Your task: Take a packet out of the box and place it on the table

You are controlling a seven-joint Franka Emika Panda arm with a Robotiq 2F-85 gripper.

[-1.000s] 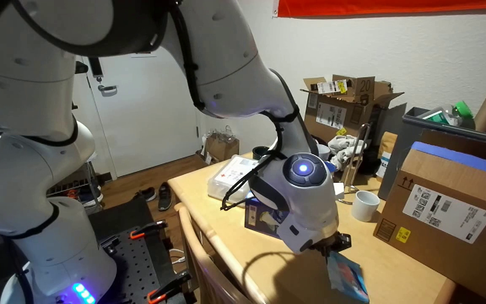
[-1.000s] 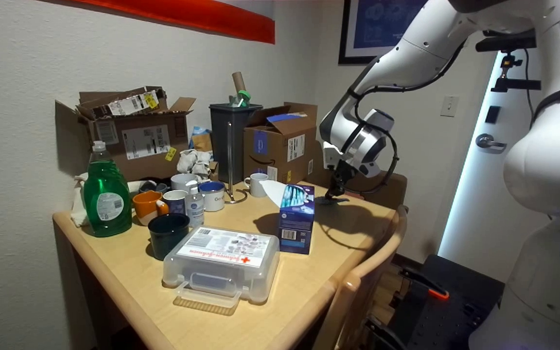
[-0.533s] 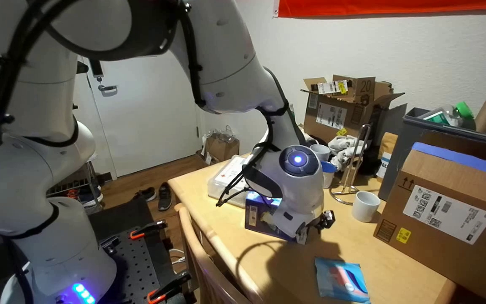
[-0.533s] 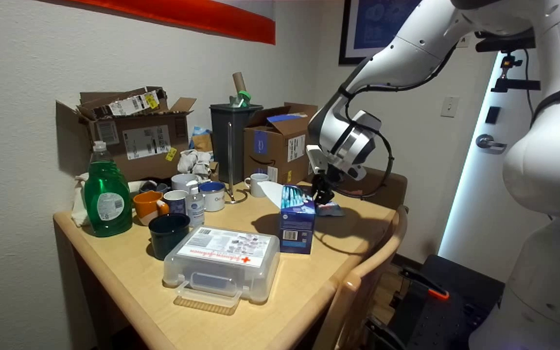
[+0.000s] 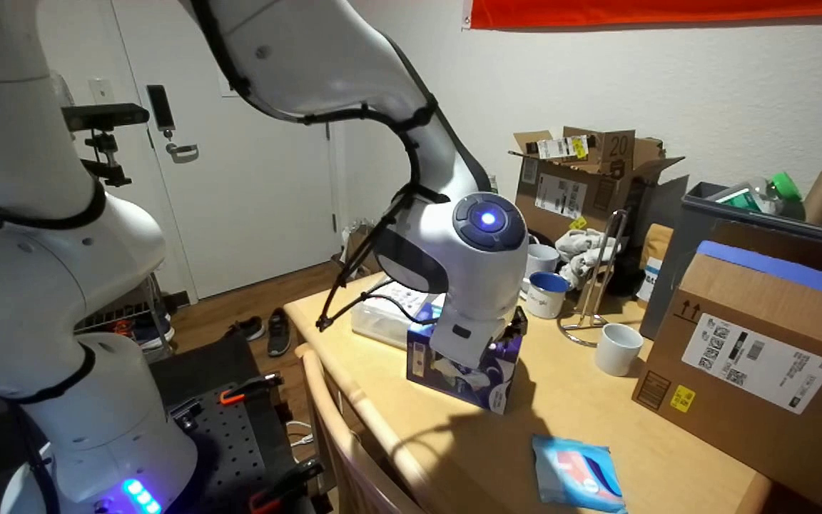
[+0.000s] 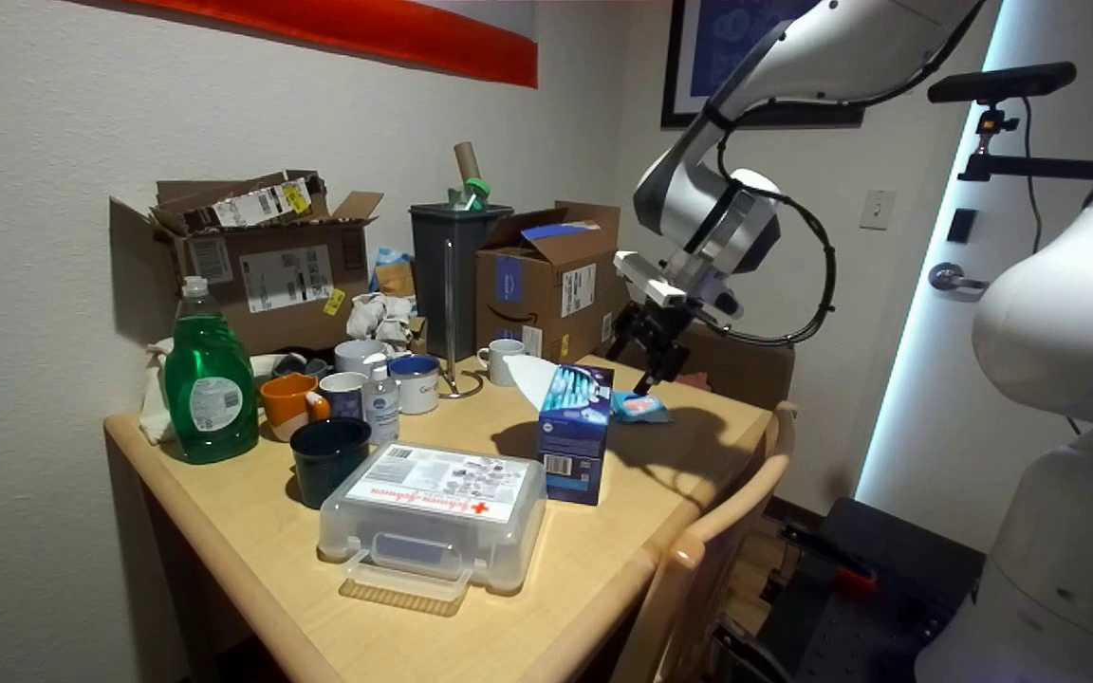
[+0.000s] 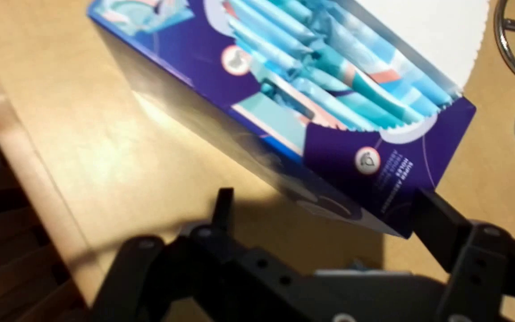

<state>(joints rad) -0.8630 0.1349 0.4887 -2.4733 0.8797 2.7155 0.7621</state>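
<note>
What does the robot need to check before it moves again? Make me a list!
1. Packet out on the table: ok, lying flat, apart from the box.
2. Gripper empty: ok, it is open and holds no packet.
3. Box standing upright: ok.
4. Box open on top: ok, with more packets showing inside.
5. Fingers not touching the box: cannot tell; in the wrist view one overlaps it near a corner.
</note>
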